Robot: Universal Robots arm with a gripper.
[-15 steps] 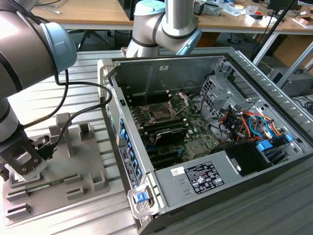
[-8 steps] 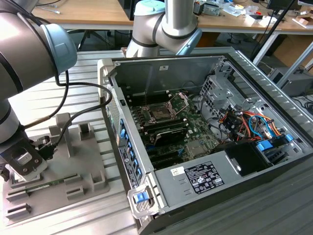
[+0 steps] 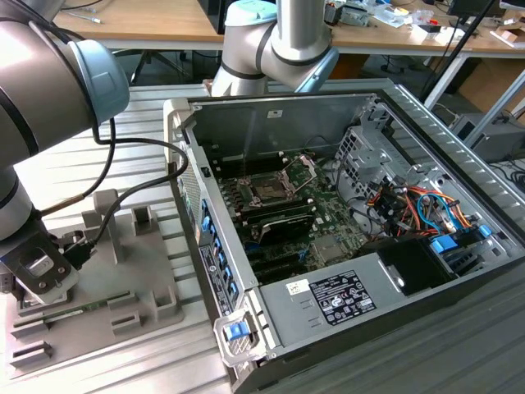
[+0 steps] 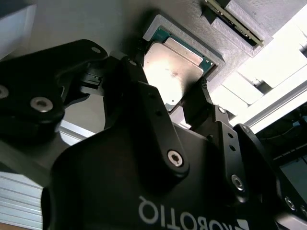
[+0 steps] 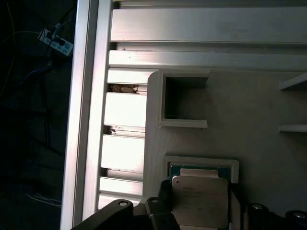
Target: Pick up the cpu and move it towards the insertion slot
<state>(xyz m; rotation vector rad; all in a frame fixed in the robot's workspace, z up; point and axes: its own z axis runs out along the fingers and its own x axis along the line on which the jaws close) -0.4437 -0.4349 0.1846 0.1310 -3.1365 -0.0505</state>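
An open computer case (image 3: 271,123) lies on a ribbed metal surface (image 3: 152,111). Inside it, a labelled power supply (image 3: 328,300) sits at the near end, with orange and blue cables (image 3: 418,205) toward the exterior view's right. A grey tray (image 3: 156,271) lies beside the case at the exterior view's left and carries a green memory stick (image 3: 74,310). A wooden desk (image 3: 139,25) stands behind.

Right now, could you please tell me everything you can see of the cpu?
The cpu is a flat square chip with a silvery metal top and a thin green rim. It lies flat in a square recess of the grey tray. The pincer straddles it, fingers against two opposite edges.
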